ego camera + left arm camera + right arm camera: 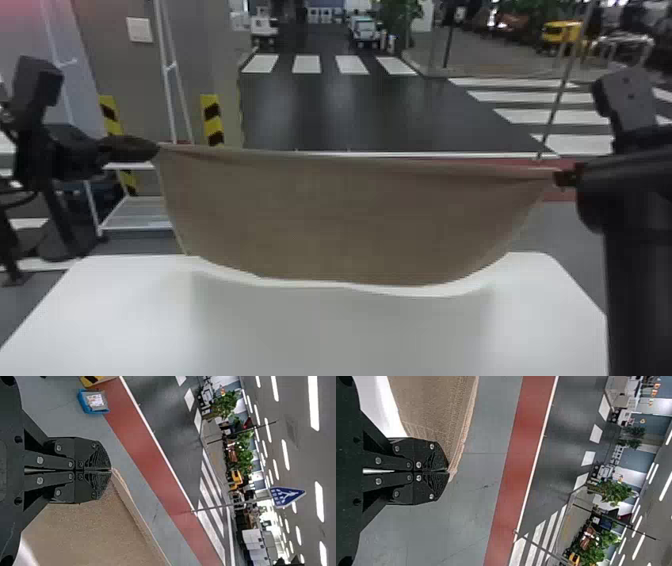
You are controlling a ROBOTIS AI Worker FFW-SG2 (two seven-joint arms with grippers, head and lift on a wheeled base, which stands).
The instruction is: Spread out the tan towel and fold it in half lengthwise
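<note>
The tan towel (350,225) is suspended between the two grippers, its upper edge nearly taut and its body hanging as a broad panel. The left gripper (156,148) clamps one upper corner; the right gripper (561,176) clamps the other. Both pairs of fingers are closed on the cloth. The lower hem bows downward in front of the middle of the bench's far edge; contact with the surface cannot be determined.

The bench (300,340) has a smooth white top with rounded far corners, one visible to each side of the hem. A soft shadow lies below the towel.

Beyond the far left corner stands a white rack (135,221), near black-and-yellow striped markers (213,120). The grey floor meets a red band (154,475), followed by a dark roadway (350,115) with white crossing bars (306,64). A blue tray (82,403) sits on the floor.
</note>
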